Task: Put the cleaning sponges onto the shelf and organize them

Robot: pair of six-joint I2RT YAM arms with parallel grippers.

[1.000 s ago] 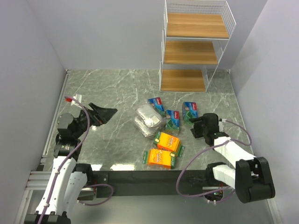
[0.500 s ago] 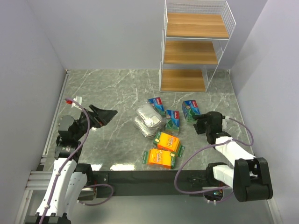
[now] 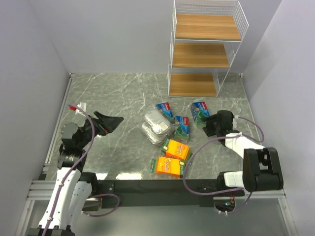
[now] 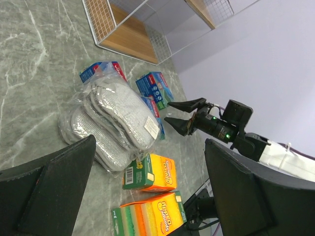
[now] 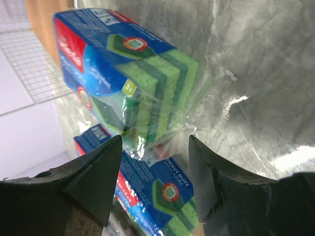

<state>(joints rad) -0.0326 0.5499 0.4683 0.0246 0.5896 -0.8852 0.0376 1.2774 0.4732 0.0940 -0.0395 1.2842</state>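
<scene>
**A:** Which pack is in hand?

**B:** None yet. The right tool [image 5: 153,142] stands with its jaws apart. A short end of the blue-and-green sponge pack [image 5: 128,73] sits just in front of them, and only the loose film flap reaches between the fingertips. That pack lies on the table [image 3: 118,93] near the foot of the shelf [image 3: 199,55], just right of a second blue-and-green pack [image 3: 182,126].

**A:** And the left tool [image 3: 109,120]?

**B:** Wide open and holding nothing, well apart on the other side of the silvery grey packs [image 3: 156,127].

**A:** How will the pack handle?

**B:** Light and squashy, I judge: foam sponges inside glossy film that looks slippery. The flap is a poor hold and would probably slide or tear. Better to push further on and pinch the two long sides at mid-body, firmly enough to dent the foam.

**A:** Which way does it lie?

**B:** Flat, printed face up, with its long axis running roughly from the tool toward the shelf, a little skewed. The green layered end faces the tool, so the jaws line up across the narrow width.
</scene>
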